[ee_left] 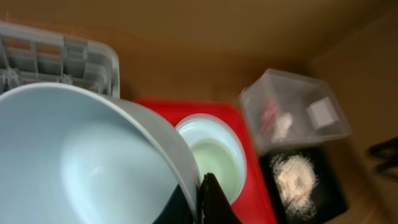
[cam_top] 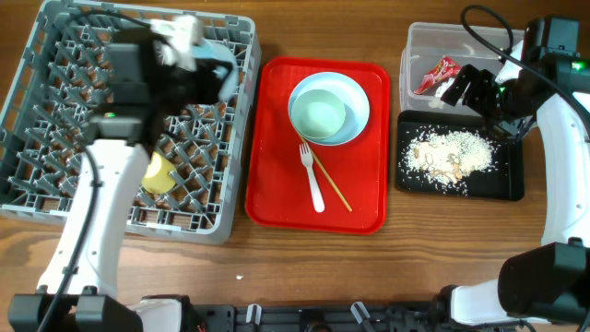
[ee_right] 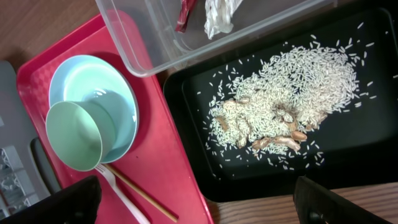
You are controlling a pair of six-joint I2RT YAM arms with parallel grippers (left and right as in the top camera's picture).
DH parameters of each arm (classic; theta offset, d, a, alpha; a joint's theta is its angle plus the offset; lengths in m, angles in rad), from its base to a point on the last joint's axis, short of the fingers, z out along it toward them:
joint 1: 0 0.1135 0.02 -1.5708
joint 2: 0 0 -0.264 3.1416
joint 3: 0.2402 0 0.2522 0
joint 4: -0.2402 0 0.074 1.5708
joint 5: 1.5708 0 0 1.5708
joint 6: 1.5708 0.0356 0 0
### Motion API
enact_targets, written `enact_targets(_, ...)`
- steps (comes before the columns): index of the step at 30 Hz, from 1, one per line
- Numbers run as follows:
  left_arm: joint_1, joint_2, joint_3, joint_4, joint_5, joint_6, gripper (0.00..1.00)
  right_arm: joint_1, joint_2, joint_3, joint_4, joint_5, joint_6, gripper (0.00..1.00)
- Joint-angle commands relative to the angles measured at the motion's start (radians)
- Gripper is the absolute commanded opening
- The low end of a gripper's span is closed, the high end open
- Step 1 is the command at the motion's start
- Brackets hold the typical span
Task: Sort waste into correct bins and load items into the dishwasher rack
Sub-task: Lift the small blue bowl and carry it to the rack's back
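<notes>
Bare table (cam_top: 277,267) lay along the near edge, a narrow gap parting rack (cam_top: 129,224) from red tray (cam_top: 277,184) — fork (cam_top: 312,175), chopsticks (cam_top: 330,184), plate (cam_top: 358,101) and second bowl (cam_top: 319,116) aboard. Past the yellow cup (cam_top: 159,173), the left gripper (ee_left: 202,202) clamped a pale bowl (ee_left: 81,162) over the rack; the right gripper (cam_top: 470,90) hung spread-open where black tray (cam_top: 507,180) of scraps (cam_top: 449,155) met clear tub (cam_top: 415,41) holding wrapper (cam_top: 436,76) and napkin (ee_right: 221,12).

overhead and right wrist views bright, sharp, softly shadowed; left wrist view dim and blurred (bowl (ee_left: 81,155) smeared).
</notes>
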Motion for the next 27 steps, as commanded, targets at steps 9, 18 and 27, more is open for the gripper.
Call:
enact_targets(9, 0.325, 0.29, 0.008, 0.678, 0.828, -0.401, 0.04, -0.001, -0.012, 0.006, -0.001, -0.012, -0.01, 1.0)
enact_targets(18, 0.384, 0.552, 0.008, 0.898, 0.923, -0.644, 0.04, -0.001, -0.012, 0.006, -0.002, -0.012, -0.01, 1.0)
enact_targets(27, 0.408, 0.587, 0.007, 0.898, 0.896, -0.628, 0.04, -0.001, -0.012, 0.006, -0.004, -0.012, -0.006, 1.0)
